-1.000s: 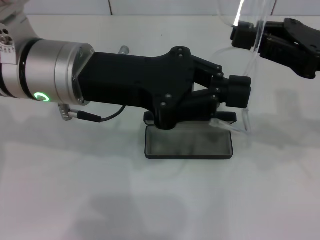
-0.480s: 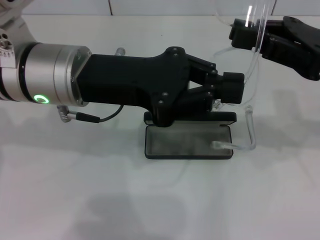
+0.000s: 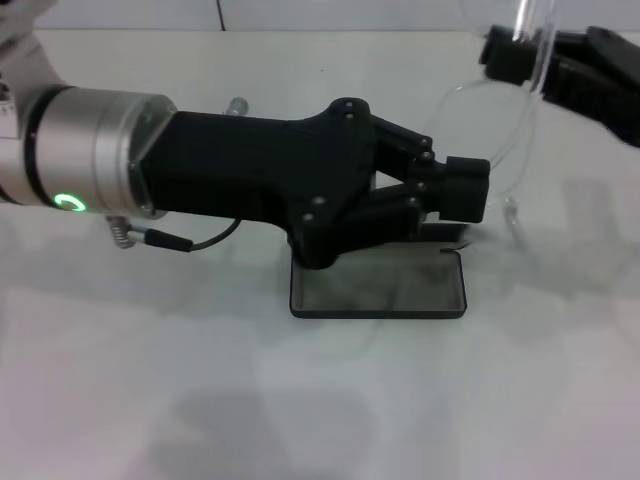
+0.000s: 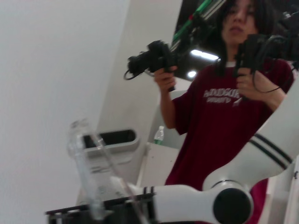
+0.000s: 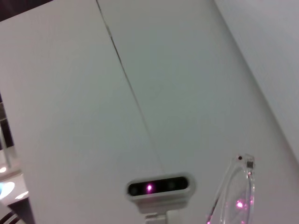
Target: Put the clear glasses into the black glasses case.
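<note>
The black glasses case [image 3: 378, 286] lies open on the white table, grey lining up, its lid [image 3: 446, 236] standing behind. Up at the far right, my right gripper [image 3: 517, 62] is shut on the clear glasses [image 3: 520, 140]. They hang down from it, and one thin arm ends just right of the case, above the table. My left gripper [image 3: 466, 190] reaches in from the left and hovers over the case's far right corner, shut, with nothing seen in it. A clear arm of the glasses [image 4: 82, 158] shows close in the left wrist view, and another part of the glasses [image 5: 240, 186] in the right wrist view.
My long left arm [image 3: 250, 170] covers the table behind the case, with a cable [image 3: 190, 238] hanging under it. White table [image 3: 300, 400] spreads in front of the case. A person [image 4: 224, 112] holding controllers stands beyond the table.
My right gripper has shifted only slightly with the glasses. Their arm tip, which hung over the case, now hangs beside it. The left gripper has hardly moved.
</note>
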Robot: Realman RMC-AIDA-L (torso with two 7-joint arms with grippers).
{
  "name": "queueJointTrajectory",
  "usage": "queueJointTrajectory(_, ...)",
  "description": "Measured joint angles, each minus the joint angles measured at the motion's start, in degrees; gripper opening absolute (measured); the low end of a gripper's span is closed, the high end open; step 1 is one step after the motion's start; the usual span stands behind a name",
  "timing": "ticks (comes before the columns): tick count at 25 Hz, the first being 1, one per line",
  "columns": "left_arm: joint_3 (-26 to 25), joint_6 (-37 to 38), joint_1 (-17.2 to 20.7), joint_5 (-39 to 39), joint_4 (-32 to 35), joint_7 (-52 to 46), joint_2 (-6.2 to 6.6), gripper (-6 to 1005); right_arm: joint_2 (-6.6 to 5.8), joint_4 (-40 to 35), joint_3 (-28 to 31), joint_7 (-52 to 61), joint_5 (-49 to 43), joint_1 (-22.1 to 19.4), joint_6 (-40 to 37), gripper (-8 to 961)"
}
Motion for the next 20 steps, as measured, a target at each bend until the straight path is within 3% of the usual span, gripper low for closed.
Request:
queueJointTrajectory(6, -1.12, 2.13, 1.18, -3.04, 0.10, 0.00, 0.91, 97, -0.49, 0.99, 8.05, 0.40, 0.06, -1.28, -5.78, 99)
queueJointTrajectory(10, -2.20, 3.46, 1.58, -3.25, 0.08, -0.04, 0.72, 97, -0.15, 1.17, 13.64, 0.66, 1.29, -2.47, -8.56, 99)
queueJointTrajectory(17, 2.29, 5.11, 1.26, -4.24, -0.86, -0.48, -0.21, 97, -0.19, 5.78, 14.53, -0.81, 3.75, -2.59, -2.42, 99)
queueJointTrajectory(20, 5.42, 4.87, 0.97, -8.06, -3.42, 0.56, -0.44, 97, 0.01, 6.61, 13.43, -2.16, 3.85, -1.86, 1.58, 98)
